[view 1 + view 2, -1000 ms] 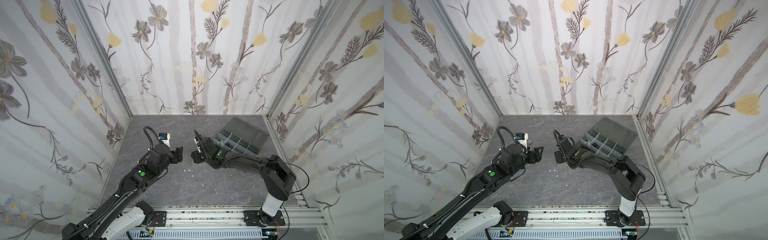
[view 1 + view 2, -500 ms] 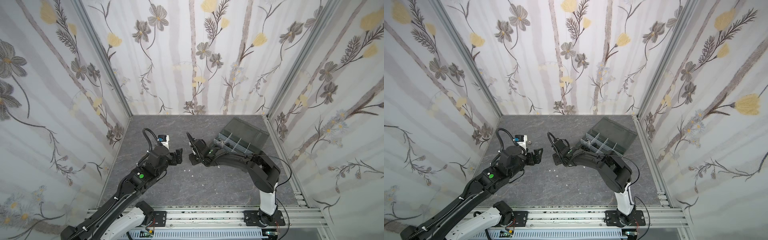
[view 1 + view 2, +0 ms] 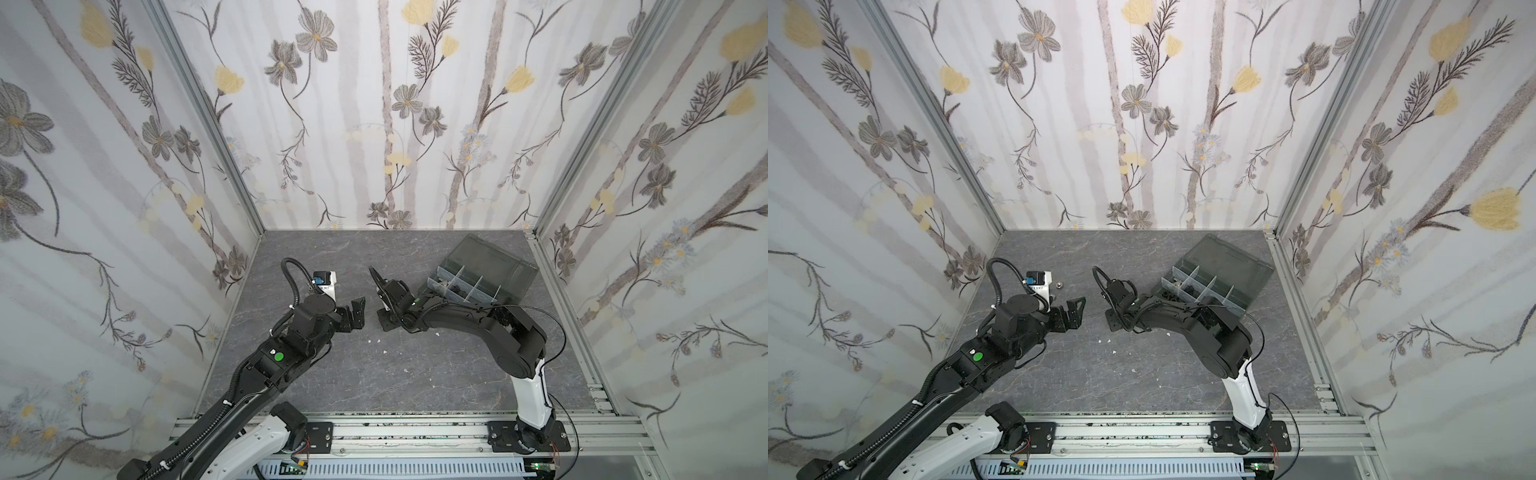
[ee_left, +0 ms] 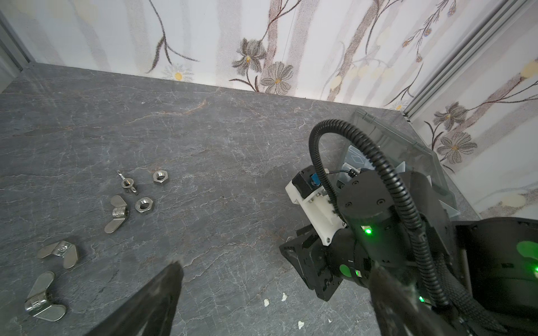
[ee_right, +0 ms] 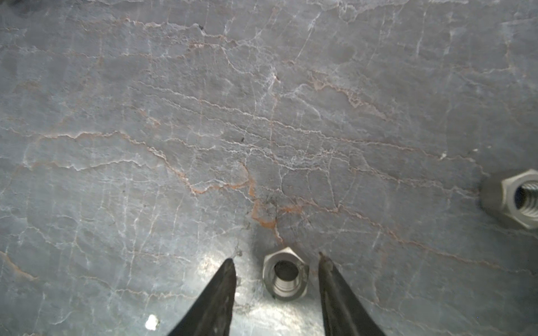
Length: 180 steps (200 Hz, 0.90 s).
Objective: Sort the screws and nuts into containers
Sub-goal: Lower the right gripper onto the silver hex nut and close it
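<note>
Top views: the left arm's fingers [image 3: 355, 314] hover spread wide and empty above the grey marbled desk [image 3: 374, 374]. They face the right arm's fingers [image 3: 385, 322], which point down at the desk, tips hidden under the wrist. Behind the right arm stands the dark grey organizer box [image 3: 1229, 266] with pale dividers, smoky lid open; its dark contents are too small to identify. Print on the white camera mount [image 3: 329, 286] is unreadable.

Left wrist: two silver hex nuts [image 4: 160, 177] and several silver wing nuts [image 4: 117, 214] lie loose; the right arm half hides the box.

Right wrist: the part-open fingers straddle one silver hex nut [image 5: 285, 275] without touching it; a second hex nut [image 5: 516, 200] is cut off at the edge.
</note>
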Each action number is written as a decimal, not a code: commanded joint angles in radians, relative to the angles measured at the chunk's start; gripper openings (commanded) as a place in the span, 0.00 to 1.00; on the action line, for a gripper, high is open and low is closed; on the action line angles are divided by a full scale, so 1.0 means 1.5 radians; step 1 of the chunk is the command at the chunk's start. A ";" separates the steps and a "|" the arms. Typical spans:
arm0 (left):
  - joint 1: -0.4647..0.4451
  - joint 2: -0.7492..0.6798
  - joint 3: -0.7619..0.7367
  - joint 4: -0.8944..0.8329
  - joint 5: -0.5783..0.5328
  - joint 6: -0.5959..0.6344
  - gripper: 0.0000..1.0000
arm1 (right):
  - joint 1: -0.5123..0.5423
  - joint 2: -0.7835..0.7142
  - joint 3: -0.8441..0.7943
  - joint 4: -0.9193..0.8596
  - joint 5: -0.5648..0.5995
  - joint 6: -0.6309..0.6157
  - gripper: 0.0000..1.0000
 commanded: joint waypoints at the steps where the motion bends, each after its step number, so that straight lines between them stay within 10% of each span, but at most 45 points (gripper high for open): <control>1: 0.002 -0.002 -0.001 0.008 -0.011 0.003 1.00 | -0.001 0.008 0.007 -0.010 0.006 -0.003 0.45; 180: 0.003 0.002 -0.005 0.014 -0.018 0.001 1.00 | -0.005 -0.018 -0.023 0.015 0.049 -0.007 0.15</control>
